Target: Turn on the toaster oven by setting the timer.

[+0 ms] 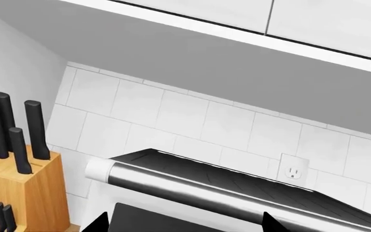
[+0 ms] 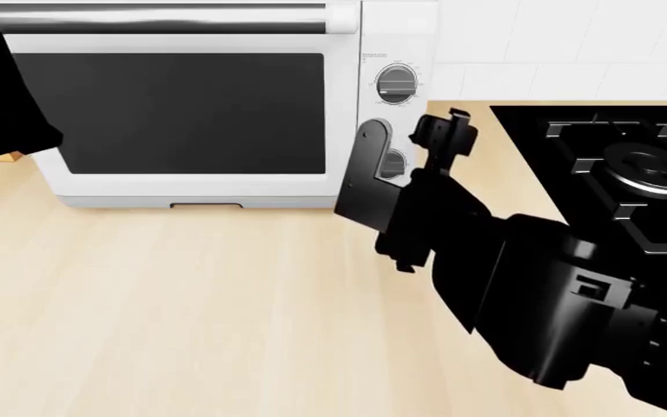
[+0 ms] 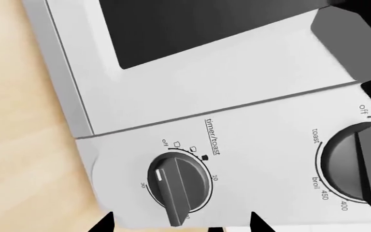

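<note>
The white toaster oven (image 2: 194, 187) stands at the back of the counter, with a dark glass door and a silver bar handle (image 2: 148, 17). Two grey knobs sit on its right panel, the upper knob (image 2: 398, 84) in full sight. My right gripper (image 2: 406, 149) is open at the lower knob (image 2: 394, 163), fingers either side. In the right wrist view this is the timer/toast knob (image 3: 178, 189), its white-marked end between "off" and "30", its other end reaching between my right gripper's (image 3: 180, 224) tips. My left gripper (image 1: 184, 224) is open near the bar handle (image 1: 192, 186).
A black gas hob (image 2: 611, 165) lies to the right of the oven. A wooden knife block (image 1: 18, 193) stands to the oven's left. Behind are a white tiled wall with an outlet (image 1: 293, 172) and overhead cabinets (image 1: 237, 53). A light wooden counter (image 2: 171, 313) stretches in front.
</note>
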Motion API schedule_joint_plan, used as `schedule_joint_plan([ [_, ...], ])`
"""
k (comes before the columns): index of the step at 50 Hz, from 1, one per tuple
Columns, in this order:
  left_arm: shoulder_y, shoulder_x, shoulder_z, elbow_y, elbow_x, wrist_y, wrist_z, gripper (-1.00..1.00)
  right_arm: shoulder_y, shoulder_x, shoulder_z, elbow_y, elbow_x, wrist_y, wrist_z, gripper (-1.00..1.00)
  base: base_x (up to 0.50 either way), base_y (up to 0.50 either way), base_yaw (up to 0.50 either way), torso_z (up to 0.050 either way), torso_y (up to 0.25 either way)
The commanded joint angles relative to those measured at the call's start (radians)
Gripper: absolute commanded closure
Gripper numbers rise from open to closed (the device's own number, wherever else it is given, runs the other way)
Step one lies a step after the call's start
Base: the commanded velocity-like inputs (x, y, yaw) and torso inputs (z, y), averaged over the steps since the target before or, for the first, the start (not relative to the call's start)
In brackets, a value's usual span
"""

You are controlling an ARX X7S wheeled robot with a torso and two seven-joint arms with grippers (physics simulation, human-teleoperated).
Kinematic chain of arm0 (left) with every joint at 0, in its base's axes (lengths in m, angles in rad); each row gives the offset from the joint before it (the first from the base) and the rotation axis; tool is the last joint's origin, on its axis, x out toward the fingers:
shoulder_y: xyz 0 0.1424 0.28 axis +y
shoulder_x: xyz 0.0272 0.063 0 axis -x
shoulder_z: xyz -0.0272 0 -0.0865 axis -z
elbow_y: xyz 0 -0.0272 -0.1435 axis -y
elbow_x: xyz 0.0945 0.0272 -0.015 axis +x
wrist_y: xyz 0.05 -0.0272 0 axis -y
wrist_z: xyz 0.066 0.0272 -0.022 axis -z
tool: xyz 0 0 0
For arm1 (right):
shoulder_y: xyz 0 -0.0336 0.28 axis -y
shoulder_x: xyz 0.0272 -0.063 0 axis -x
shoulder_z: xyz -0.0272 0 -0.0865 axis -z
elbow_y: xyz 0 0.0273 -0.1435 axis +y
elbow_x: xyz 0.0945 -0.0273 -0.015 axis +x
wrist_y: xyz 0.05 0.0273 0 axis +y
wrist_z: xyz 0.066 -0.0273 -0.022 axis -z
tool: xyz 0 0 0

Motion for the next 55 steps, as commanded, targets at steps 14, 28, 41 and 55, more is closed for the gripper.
schedule_joint_plan([
  [14, 0.015, -0.009, -0.003, 0.001, -0.01, 0.019, -0.005, -1.0, 0.003, -0.014, -0.021, 0.025, -0.005, -0.03, -0.016, -1.0, 0.0, 0.0, 0.0, 0.0, 0.0],
  [28, 0.019, -0.019, -0.007, 0.002, -0.025, 0.026, -0.016, -1.0, -0.006, -0.021, -0.021, 0.041, 0.0, -0.033, -0.02, -1.0, 0.0, 0.0, 0.0, 0.0, 0.0],
  [41, 0.025, -0.017, 0.002, -0.003, -0.018, 0.035, -0.017, -1.0, 0.002, -0.021, -0.026, 0.068, -0.01, -0.041, -0.018, -1.0, 0.0, 0.0, 0.0, 0.0, 0.0],
  [55, 0.027, -0.02, 0.005, -0.007, -0.022, 0.045, -0.024, -1.0, 0.008, -0.031, -0.037, 0.092, -0.018, -0.061, -0.027, -1.0, 0.0, 0.0, 0.0, 0.0, 0.0],
])
